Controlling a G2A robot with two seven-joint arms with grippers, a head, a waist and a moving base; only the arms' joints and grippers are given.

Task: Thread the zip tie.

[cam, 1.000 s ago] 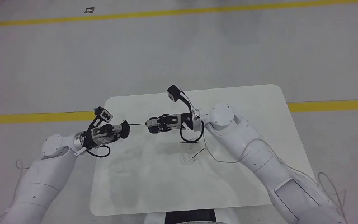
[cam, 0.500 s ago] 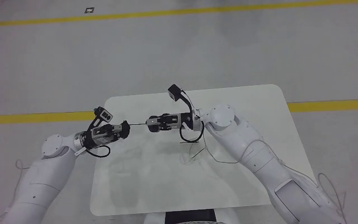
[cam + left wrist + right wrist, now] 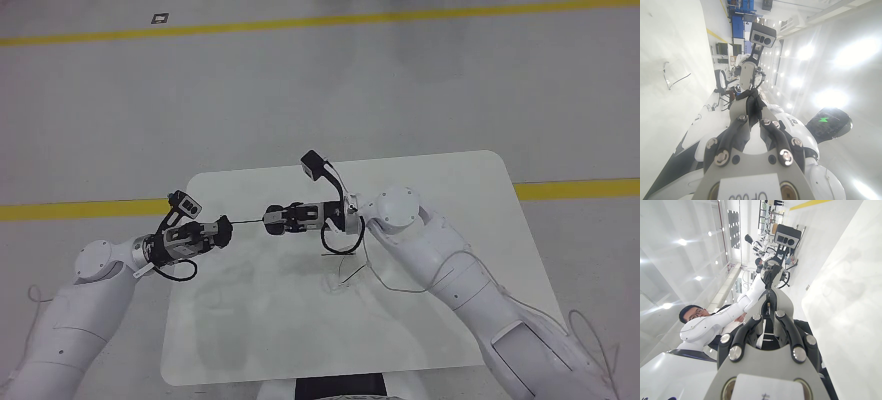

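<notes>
Your right gripper (image 3: 271,217) has crept a touch toward 3 o'clock in the top view over the last second, while your left gripper (image 3: 224,231) has kept its place.

Both grippers hang over the white table (image 3: 480,190), in its 10 o'clock part, tip to tip and near each other but not touching. The left one sits at 9 o'clock from the right one. The zip tie (image 3: 245,218) runs as a thin black line between them, clear of the table top.

Your left wrist view has the left fingers pressed together on a dark bunched end of the tie. Your right wrist view has the right fingers squeezed on the thin strip, which leads straight off to the other gripper.

On the table, at 5 o'clock from the right gripper, lies a loose black strip (image 3: 336,254). Some pale thin strips (image 3: 350,276) lie just beyond it, further toward 5 o'clock.
</notes>
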